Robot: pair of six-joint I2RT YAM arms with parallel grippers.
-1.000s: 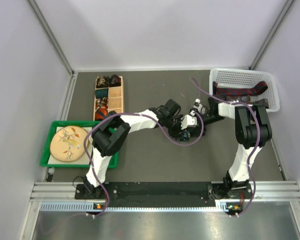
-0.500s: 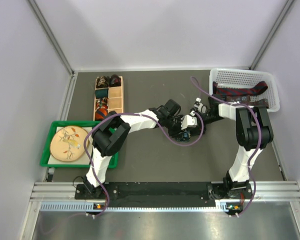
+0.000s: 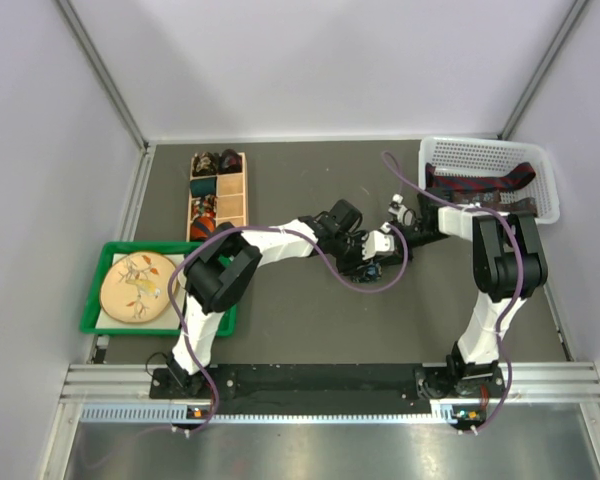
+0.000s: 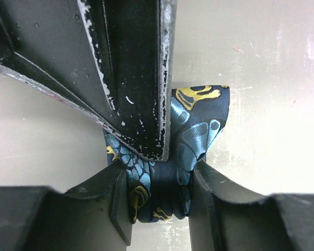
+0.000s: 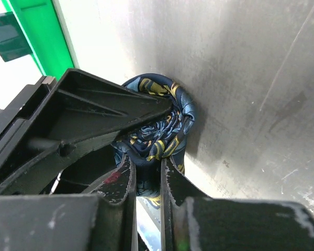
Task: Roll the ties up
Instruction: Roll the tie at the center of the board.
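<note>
- Closing over the last second, the right gripper (image 5: 146, 180) now has its jaws drawn almost together, nipping a fold of the blue tie (image 5: 165, 125). From overhead, neither arm has shifted noticeably.
- Rolled into a small coil with gold and pale-blue figures, the blue tie sits on the table (image 3: 300, 330) near its middle, between the two arms.
- Clamped on the coil from the opposite side, the left gripper (image 4: 157, 196) has a finger pressed against each flank of the fabric.
- To do this step well, both grips should probably stay firm while the coil is tightened or lifted, since slack on either side would likely let the outer wrap spring loose. The right jaws appear to hold only a thin fold, which could slip.
- Crowding is the main obstacle: the two sets of fingers meet at the coil, nearly touching, and a purple cable (image 3: 380, 285) loops in the air just above them.
- Farther out, a white basket (image 3: 480, 152) at the far right holds unrolled ties (image 3: 480, 187) in red and navy.
- At the far left, a wooden divided box (image 3: 245, 195) holds rolled ties (image 3: 204, 186), and nearer the arms a green tray (image 3: 92, 300) carries a patterned plate (image 3: 130, 290).
</note>
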